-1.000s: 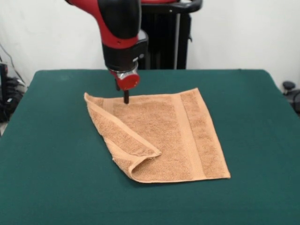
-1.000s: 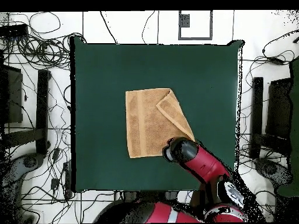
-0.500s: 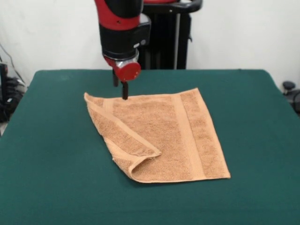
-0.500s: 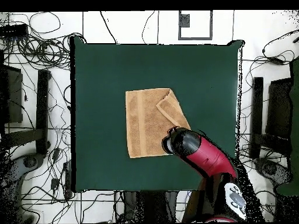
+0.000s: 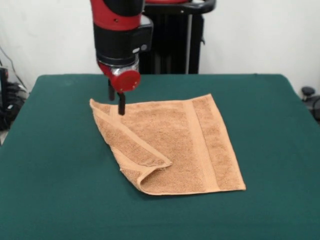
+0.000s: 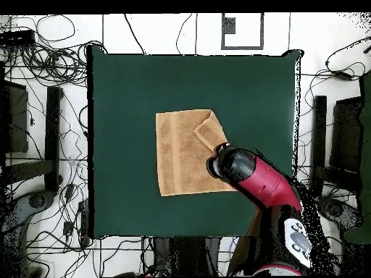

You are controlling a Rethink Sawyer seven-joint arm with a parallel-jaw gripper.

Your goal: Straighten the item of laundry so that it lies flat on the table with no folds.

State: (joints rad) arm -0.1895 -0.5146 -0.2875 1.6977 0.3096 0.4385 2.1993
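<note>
the terry towel (image 5: 175, 145) is lying near the middle of the green felt table (image 5: 50, 200), and nearest the front camera its folded corner (image 5: 145, 170) is sitting doubled over the main sheet, the loose point resting just inside the lower edge. that flap is running as a long diagonal strip up the left side in the front view toward the far corner. one flat woven band (image 5: 202, 145) is showing lengthwise on the exposed part; the rest is lying flat.

the cloth is looking soft, limp and light, likely to drape and drag rather than slide as a stiff sheet, and the felt is probably gripping it a little. the sensible hold, in my judgement, is the loose point of the flap or its free edge, pinched thin so only the top layer is coming up.

farther back, the gripper (image 5: 116, 100) is hanging over the far left corner of the towel, its two dark fingers (image 5: 121, 104) standing wide apart with nothing between them. whether the tips are touching the cloth is not clear. in the overhead view the arm is covering that corner.
</note>
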